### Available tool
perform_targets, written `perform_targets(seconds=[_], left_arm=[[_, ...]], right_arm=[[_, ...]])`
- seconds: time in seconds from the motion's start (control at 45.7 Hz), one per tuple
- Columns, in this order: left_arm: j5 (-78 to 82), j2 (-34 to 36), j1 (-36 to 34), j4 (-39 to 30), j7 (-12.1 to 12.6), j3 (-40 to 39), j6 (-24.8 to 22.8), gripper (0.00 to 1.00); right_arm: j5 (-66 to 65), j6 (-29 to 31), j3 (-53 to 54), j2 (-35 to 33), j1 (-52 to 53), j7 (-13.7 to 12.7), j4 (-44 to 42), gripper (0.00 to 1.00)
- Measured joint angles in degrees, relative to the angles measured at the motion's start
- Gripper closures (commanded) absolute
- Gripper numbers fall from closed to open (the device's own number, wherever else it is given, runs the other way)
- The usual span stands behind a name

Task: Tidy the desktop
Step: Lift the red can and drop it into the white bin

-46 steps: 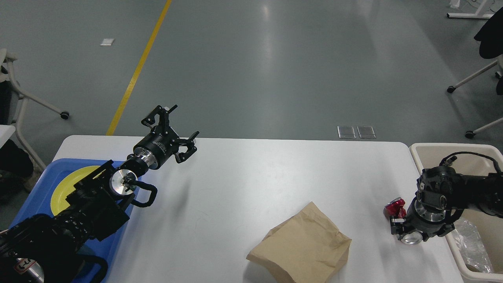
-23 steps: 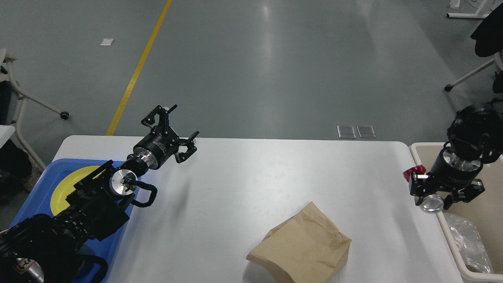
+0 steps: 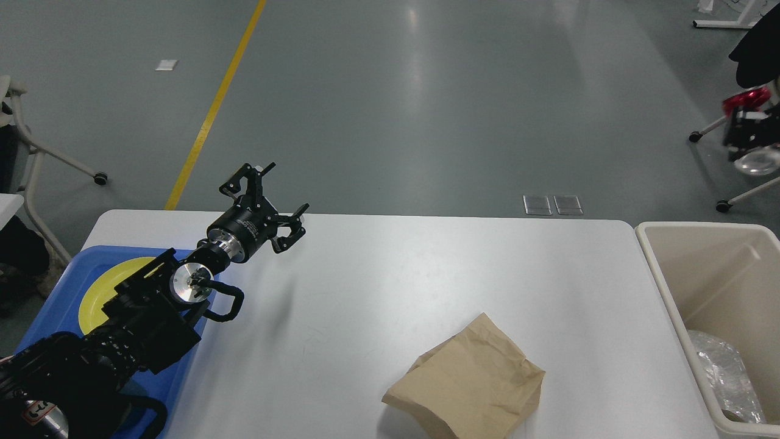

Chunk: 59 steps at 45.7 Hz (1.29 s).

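Desktop (image 3: 378, 268): white, rounded corners, filling the lower view.
Left gripper (image 3: 268, 195): fingers spread, holding nothing, above the desktop's far-left part.
Right gripper (image 3: 746, 131): blurred, raised beyond the desktop's far-right corner, clamped on a red object (image 3: 743, 97).
Paper bag (image 3: 466, 381): crumpled, on the desktop's near edge.
Beige bin (image 3: 661, 268): touching the desktop's right end.
Blue tray (image 3: 55, 305): at its left end.

Smooth white desktop (image 3: 396, 274), creased matt brown paper bag (image 3: 466, 384), glossy blue plastic tray (image 3: 55, 305).
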Motion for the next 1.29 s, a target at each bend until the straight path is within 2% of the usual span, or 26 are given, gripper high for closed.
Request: perform_targets(seconds=[0.109, 0.197, 0.285, 0.394, 0.482, 0.613, 0.854, 0.963, 1.029, 1.138, 1.292], left_arm=[[0.00, 0.00, 0.00, 0.00, 0.00, 0.00, 0.00, 0.03], [0.00, 0.00, 0.00, 0.00, 0.00, -0.01, 0.00, 0.03], [0.00, 0.00, 0.00, 0.00, 0.00, -0.01, 0.00, 0.03], [0.00, 0.00, 0.00, 0.00, 0.00, -0.01, 0.00, 0.03], [0.00, 0.00, 0.00, 0.00, 0.00, -0.01, 0.00, 0.03], [0.00, 0.00, 0.00, 0.00, 0.00, -0.02, 0.00, 0.03], [0.00, 0.00, 0.00, 0.00, 0.00, -0.01, 0.00, 0.03], [0.00, 0.00, 0.00, 0.00, 0.00, -0.01, 0.00, 0.03], [0.00, 0.00, 0.00, 0.00, 0.00, 0.00, 0.00, 0.03], [0.00, 0.00, 0.00, 0.00, 0.00, 0.02, 0.00, 0.03], [0.00, 0.00, 0.00, 0.00, 0.00, 0.01, 0.00, 0.03]], right_arm=[[0.39, -0.45, -0.39, -1.58, -2.28, 0.03, -4.18, 1.00], [1.97, -5.89, -0.42, -3.16, -5.75, 0.07, -6.07, 1.00], [3.87, -16.22, -0.17, -4.48, -10.46, 0.07, -6.75, 1.00], [4.85, -32.18, 0.97, -5.12, -18.18, 0.15, -6.84, 1.00], [4.98, -39.76, 2.27, -5.20, -23.64, 0.27, -6.92, 1.00], [4.99, -43.12, 5.82, -5.24, -30.56, 0.41, -7.11, 1.00], [5.00, -44.35, 11.73, -4.56, -38.82, 0.60, -7.12, 0.99], [4.99, -44.55, 12.31, -4.03, -40.74, 0.66, -7.08, 0.57], [4.99, -44.56, 12.37, -3.47, -41.93, 0.69, -6.95, 0.39], [4.99, -44.59, 12.37, -1.99, -44.28, 0.71, -6.92, 0.33], [4.99, -44.63, 12.34, -0.24, -46.84, 0.71, -7.00, 0.12]])
